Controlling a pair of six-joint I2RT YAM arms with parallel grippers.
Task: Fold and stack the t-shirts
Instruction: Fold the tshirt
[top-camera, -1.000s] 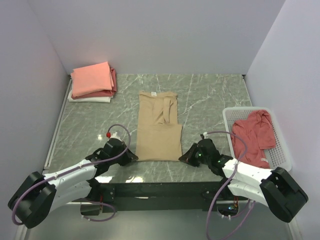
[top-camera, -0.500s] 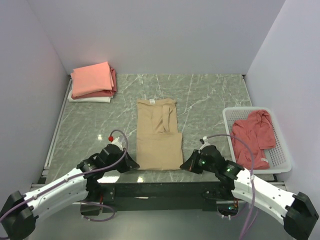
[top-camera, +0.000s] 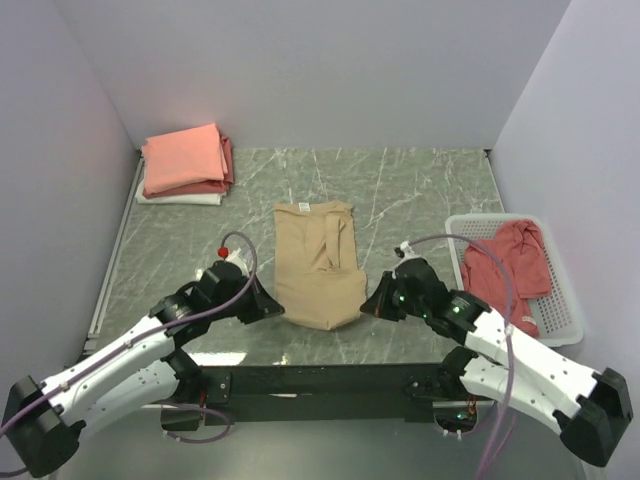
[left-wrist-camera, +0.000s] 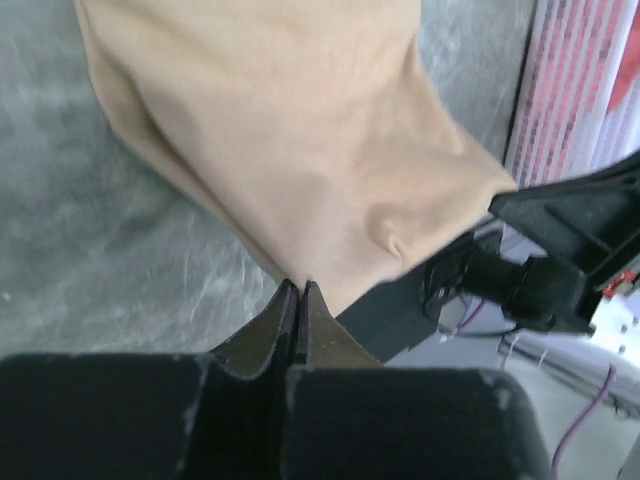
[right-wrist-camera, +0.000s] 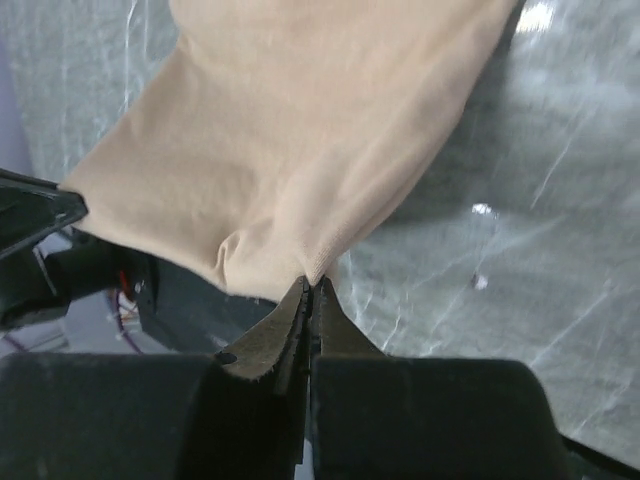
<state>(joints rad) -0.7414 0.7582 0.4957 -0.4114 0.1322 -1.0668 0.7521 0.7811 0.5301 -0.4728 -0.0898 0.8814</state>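
Now, the tan tee (top-camera: 318, 265) is seen lying lengthwise in the middle of the counter (top-camera: 420, 195), already narrowed to a long strip, with the collar at the far end. Its near hem is raised off the marble. The left gripper (top-camera: 268, 309) is clenched on the near left corner, and the right gripper (top-camera: 370, 305) on the near right corner. In both wrist views the jaws are pressed together with only a thin edge of cloth pinched between them, so each hold is judged to be slight.

The step in hand is taken to be the near-to-far fold. For it to be done well, both corners should be carried at one height and one pace. They should also be kept as wide apart as the strip itself, since the hem is seen drooping between them. The hem should be laid square toward the collar, with the side edges matched, before anything is let go. If the cloth is pulled too hard, the whole tee may be dragged along the counter, or a thin pinch may be lost.

A stack (top-camera: 185, 160) of folded tees is waiting at the far left. One red tee (top-camera: 510, 265) is left in the basket (top-camera: 497, 218) on the right.
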